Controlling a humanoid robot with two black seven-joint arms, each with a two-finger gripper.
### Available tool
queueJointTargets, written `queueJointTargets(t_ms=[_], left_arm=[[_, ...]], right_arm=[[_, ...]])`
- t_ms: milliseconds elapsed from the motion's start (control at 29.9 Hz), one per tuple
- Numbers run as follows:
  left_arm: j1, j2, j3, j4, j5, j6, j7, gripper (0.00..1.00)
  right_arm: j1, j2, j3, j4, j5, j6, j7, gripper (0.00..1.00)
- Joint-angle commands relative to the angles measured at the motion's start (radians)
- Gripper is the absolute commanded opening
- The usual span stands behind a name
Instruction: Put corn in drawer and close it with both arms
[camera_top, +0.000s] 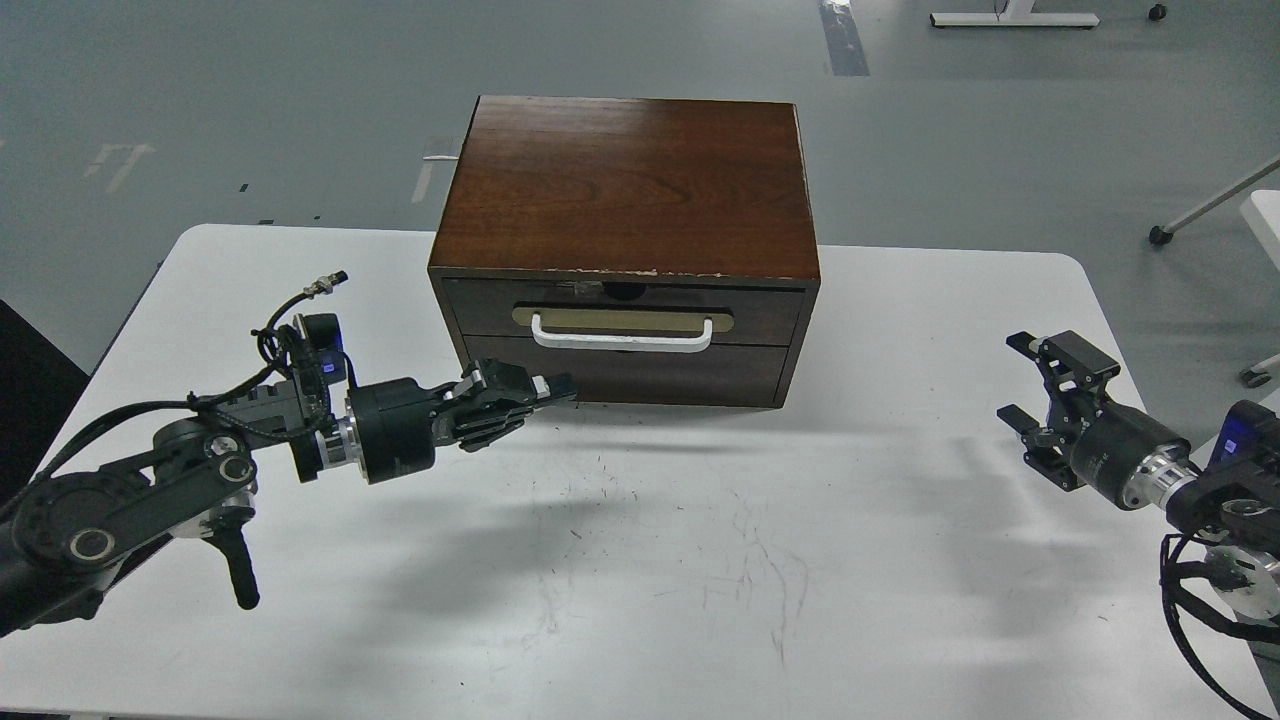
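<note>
The dark brown drawer (620, 305) with its white bar handle (622, 340) sits flush in the wooden cabinet (625, 185) at the table's back middle. The corn is hidden or out of view. My left gripper (555, 388) is shut and empty, just in front of the cabinet's lower left corner, below the handle and apart from it. My right gripper (1018, 380) is open and empty, far to the right near the table's right edge.
The white table (640, 560) carries scuff marks in its middle. A plain handle-less panel (625, 372) lies below the drawer. Grey floor lies behind the table, with a wheeled stand leg (1200, 205) at the far right.
</note>
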Motion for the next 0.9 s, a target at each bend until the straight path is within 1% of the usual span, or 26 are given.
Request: queueJointTargets(t_ms=[0, 33, 67, 134, 201, 267, 334, 501, 635, 702, 769, 869], left_arm=[[0.002, 0.075, -0.015, -0.059, -0.112, -0.003, 0.0, 0.63], [0.002, 0.101, -0.034, -0.077, -0.167, -0.003, 0.0, 0.95], [0.002, 0.114, -0.048, -0.085, -0.198, -0.003, 0.0, 0.99], [0.002, 0.156, -0.116, -0.097, -0.32, -0.003, 0.0, 0.99], [0.002, 0.175, -0.15, -0.097, -0.379, -0.003, 0.0, 0.99], [0.002, 0.19, -0.19, -0.085, -0.454, -0.003, 0.0, 0.99], [0.002, 0.203, -0.224, -0.039, -0.517, -0.003, 0.0, 0.99], [0.008, 0.232, -0.227, 0.022, -0.598, -0.003, 0.0, 0.99], [0.066, 0.233, -0.219, 0.064, -0.641, -0.003, 0.0, 0.99], [0.117, 0.223, -0.218, 0.096, -0.667, -0.003, 0.0, 0.99], [0.155, 0.206, -0.218, 0.113, -0.698, -0.003, 0.0, 0.99], [0.18, 0.177, -0.219, 0.133, -0.736, -0.003, 0.0, 0.99]], right_arm=[[0.0, 0.0, 0.017, 0.0, 0.0, 0.002, 0.0, 0.97], [0.0, 0.0, 0.028, 0.002, 0.0, 0.002, 0.0, 0.97], [0.0, 0.0, 0.035, 0.002, 0.0, 0.002, 0.0, 0.97], [0.002, 0.0, 0.067, 0.002, 0.0, 0.002, 0.0, 0.97], [0.0, 0.003, 0.087, 0.002, 0.0, 0.002, 0.0, 0.97], [0.0, 0.007, 0.115, 0.002, 0.0, 0.003, 0.0, 0.97], [0.0, 0.015, 0.161, 0.002, 0.0, 0.002, 0.0, 0.97], [0.0, 0.055, 0.209, -0.004, 0.032, 0.0, 0.0, 0.97], [0.0, 0.084, 0.222, -0.007, 0.141, -0.015, 0.0, 0.97], [0.0, 0.104, 0.222, -0.007, 0.195, -0.031, 0.0, 0.98], [0.0, 0.116, 0.224, -0.007, 0.199, -0.032, 0.0, 0.98], [0.0, 0.139, 0.224, -0.007, 0.201, -0.035, 0.0, 0.98]])
